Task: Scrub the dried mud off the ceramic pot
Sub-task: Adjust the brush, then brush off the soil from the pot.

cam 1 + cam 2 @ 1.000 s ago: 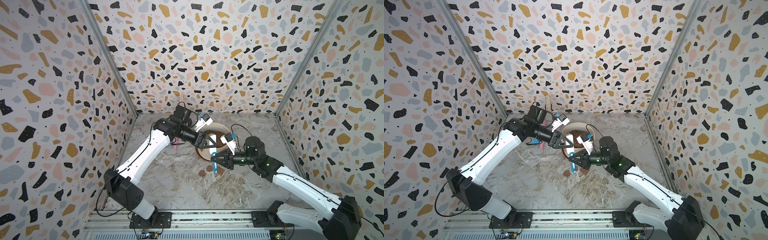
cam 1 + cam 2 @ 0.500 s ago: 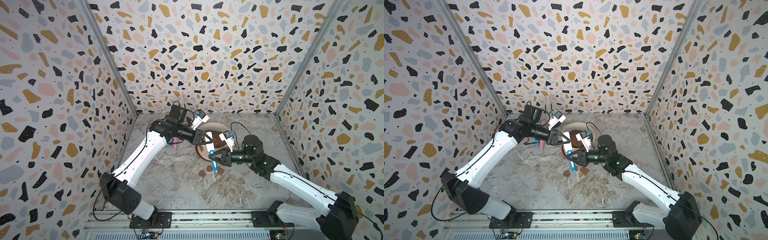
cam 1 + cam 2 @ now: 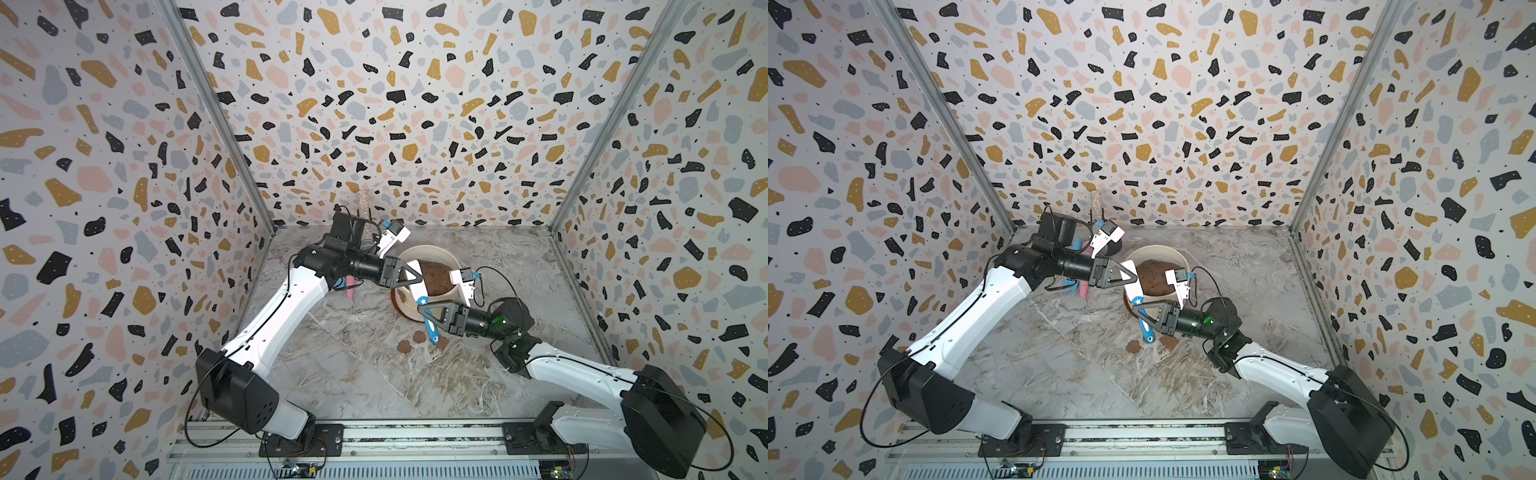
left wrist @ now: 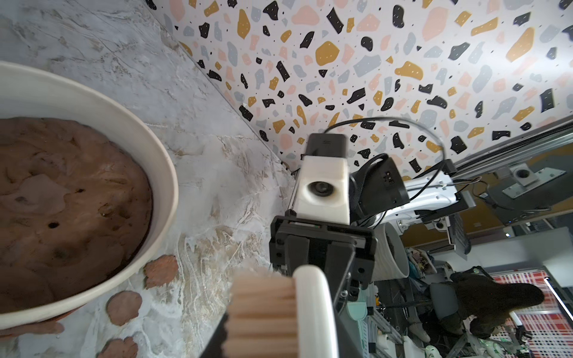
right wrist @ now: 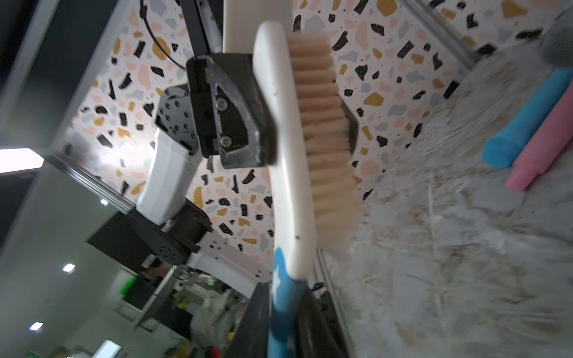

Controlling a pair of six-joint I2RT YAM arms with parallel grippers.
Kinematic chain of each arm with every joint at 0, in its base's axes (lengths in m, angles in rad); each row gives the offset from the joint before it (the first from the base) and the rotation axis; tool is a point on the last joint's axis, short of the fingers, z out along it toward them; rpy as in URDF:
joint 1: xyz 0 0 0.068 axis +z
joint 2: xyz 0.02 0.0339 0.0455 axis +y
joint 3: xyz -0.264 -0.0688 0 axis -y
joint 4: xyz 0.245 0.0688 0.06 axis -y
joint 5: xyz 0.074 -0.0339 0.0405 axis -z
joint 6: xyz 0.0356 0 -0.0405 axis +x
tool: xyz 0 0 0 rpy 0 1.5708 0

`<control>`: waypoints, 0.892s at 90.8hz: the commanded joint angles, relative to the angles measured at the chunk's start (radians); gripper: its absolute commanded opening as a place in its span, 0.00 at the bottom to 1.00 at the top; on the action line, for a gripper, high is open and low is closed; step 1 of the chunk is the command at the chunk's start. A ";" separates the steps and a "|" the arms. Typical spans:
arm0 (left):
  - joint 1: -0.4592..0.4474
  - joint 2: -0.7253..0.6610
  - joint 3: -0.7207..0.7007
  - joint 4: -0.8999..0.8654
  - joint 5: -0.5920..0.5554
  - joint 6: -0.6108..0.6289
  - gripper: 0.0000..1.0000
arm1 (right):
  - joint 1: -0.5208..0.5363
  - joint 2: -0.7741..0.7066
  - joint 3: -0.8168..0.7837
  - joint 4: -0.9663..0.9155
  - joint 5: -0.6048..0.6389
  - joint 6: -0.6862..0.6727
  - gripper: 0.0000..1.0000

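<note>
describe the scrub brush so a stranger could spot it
Start at the cream ceramic pot near the back wall. In front of it, the left gripper and right gripper clamp a scrub brush. Unlike the plain pink tube and blue tube nearby, it has pale bristles and a blue, white-starred handle.

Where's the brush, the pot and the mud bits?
brush [image 5: 322, 124], right wrist view, on its bristles.
ceramic pot [image 4: 164, 187], left wrist view, on its cream rim.
dried mud [image 4: 160, 270], left wrist view, on one flat patch.

brush [image 3: 1136, 299] gripped by left hand [image 3: 1133, 277], right hand [image 3: 1140, 311]
</note>
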 commanded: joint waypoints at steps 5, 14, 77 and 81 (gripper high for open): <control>0.014 -0.032 -0.019 0.059 0.094 -0.024 0.37 | 0.000 -0.001 -0.003 0.162 0.030 0.054 0.00; 0.040 -0.047 -0.043 0.062 0.066 -0.028 0.98 | 0.001 -0.074 0.029 -0.068 -0.007 -0.088 0.00; 0.731 -0.104 -0.059 -0.321 -0.642 0.231 1.00 | 0.279 0.079 0.651 -1.750 0.642 -0.574 0.00; 0.758 -0.110 -0.070 -0.328 -0.651 0.246 1.00 | 0.279 0.114 0.697 -1.787 0.647 -0.569 0.00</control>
